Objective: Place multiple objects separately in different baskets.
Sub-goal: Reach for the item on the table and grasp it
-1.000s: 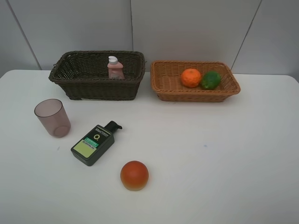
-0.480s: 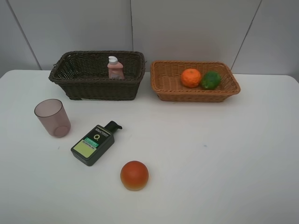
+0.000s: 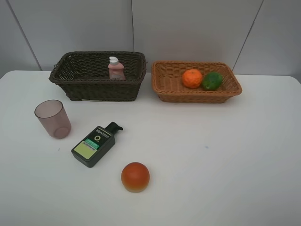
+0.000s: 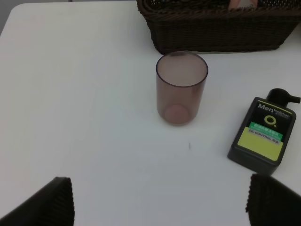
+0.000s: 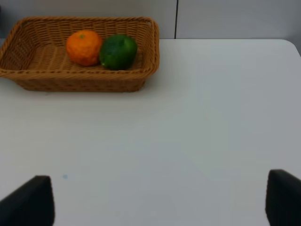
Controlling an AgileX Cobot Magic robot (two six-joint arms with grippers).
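Observation:
A dark brown basket (image 3: 70, 75) at the back left holds a small pink bottle (image 3: 115, 69). To its right, the light tan basket (image 3: 169, 89) contains an orange (image 3: 192, 78) and a green fruit (image 3: 212, 80). On the table stand a mauve cup (image 3: 52, 118), a dark green pump bottle (image 3: 94, 144) lying flat, and a red-orange fruit (image 3: 135, 176). My left gripper (image 4: 162, 207) is open, well short of the cup (image 4: 181, 87) and pump bottle (image 4: 263, 132). Open too is my right gripper (image 5: 157, 207), far from the tan basket (image 5: 80, 82). Neither arm shows in the exterior view.
The white table (image 3: 225, 155) runs to a grey panelled wall behind the baskets. The dark basket's wall (image 4: 216, 33) stands just beyond the cup in the left wrist view.

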